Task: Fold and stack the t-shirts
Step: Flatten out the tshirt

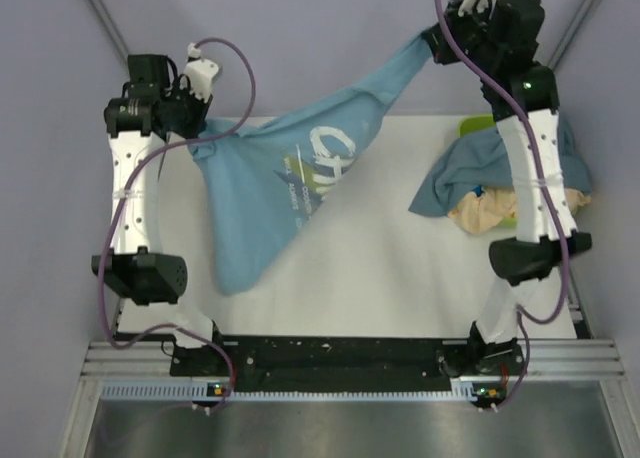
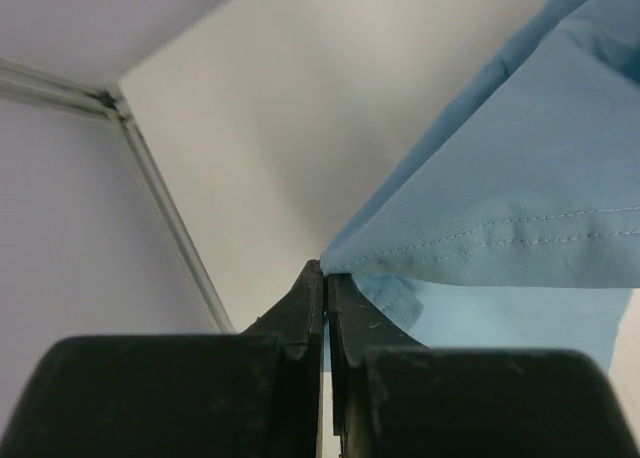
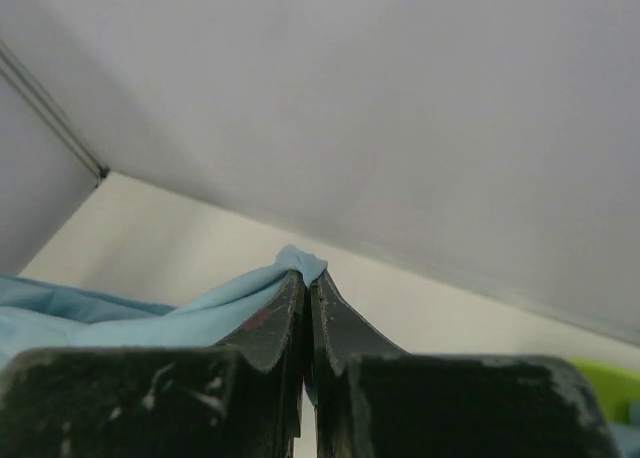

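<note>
The light sky-blue t-shirt (image 1: 275,193) with white lettering hangs in the air, stretched between both arms above the table. My left gripper (image 1: 203,130) is shut on one corner of it; in the left wrist view (image 2: 325,270) the hemmed edge (image 2: 500,228) runs out to the right. My right gripper (image 1: 432,40) is shut on another corner, held higher at the back; the cloth tip (image 3: 300,263) pokes out between its fingers. The slate-blue t-shirt (image 1: 470,173) lies crumpled over the beige t-shirt (image 1: 485,213) at the right.
A lime-green tray (image 1: 475,126) lies under the crumpled pile at the right; its edge shows in the right wrist view (image 3: 605,388). The white table top (image 1: 380,268) spreads below the hanging shirt. Grey walls and a frame post (image 2: 165,203) surround the cell.
</note>
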Robot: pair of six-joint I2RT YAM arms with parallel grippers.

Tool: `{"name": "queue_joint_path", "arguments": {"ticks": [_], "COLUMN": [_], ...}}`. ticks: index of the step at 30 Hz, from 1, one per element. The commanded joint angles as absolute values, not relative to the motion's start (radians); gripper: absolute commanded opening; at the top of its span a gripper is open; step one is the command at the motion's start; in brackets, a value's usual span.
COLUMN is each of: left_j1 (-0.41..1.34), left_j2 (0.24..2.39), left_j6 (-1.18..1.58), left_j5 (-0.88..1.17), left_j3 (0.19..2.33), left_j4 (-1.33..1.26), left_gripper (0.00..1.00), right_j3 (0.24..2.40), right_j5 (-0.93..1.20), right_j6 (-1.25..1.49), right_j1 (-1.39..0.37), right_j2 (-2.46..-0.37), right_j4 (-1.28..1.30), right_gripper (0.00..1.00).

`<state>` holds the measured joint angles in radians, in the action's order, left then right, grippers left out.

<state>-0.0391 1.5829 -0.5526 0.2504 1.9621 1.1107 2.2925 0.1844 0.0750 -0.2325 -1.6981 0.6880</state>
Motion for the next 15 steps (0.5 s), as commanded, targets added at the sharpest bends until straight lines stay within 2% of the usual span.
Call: {"name": "queue_joint_path", "arguments": {"ticks": [1,3,4,10,11,12,14,15], "left_j1": [-0.113,-0.143,-0.147,-0.146,-0.144,-0.146,-0.146,-0.146], "left_j2": [1.790,1.802,1.783,1.551,1.537,1.529,1.539,1.560], "left_j6": [-0.367,-0.330,-0.337,-0.590,-0.645,-0.705,-0.761,-0.744], "left_j5": [0.199,0.251,0.271,0.483,0.517,0.546,0.542,0.497], "left_j3": [2.375,2.434,2.412,1.924,1.861,1.820,1.752,1.721], "left_j4": [0.950,0.910,0.893,0.860,0.905,0.948,1.008,0.994], "left_gripper": [0.00,0.00,0.00,0.00,0.04,0.14,0.38,0.56], "right_j3": [2.719,2.752,2.675,2.030,1.950,1.884,1.743,1.680], "right_j5": [0.218,0.210,0.218,0.293,0.337,0.380,0.495,0.532], "right_j6": [0.112,0.123,0.120,0.096,0.116,0.148,0.192,0.208], "right_j1": [-0.224,-0.222,-0.221,-0.221,-0.222,-0.229,-0.247,-0.264], "right_j2": [-1.965,-1.973,-1.936,-1.611,-1.583,-1.566,-1.546,-1.546], "right_j4": [0.589,0.554,0.533,0.364,0.359,0.351,0.313,0.296], "right_gripper": [0.00,0.00,0.00,0.00,0.00,0.00,0.00,0.00]}}
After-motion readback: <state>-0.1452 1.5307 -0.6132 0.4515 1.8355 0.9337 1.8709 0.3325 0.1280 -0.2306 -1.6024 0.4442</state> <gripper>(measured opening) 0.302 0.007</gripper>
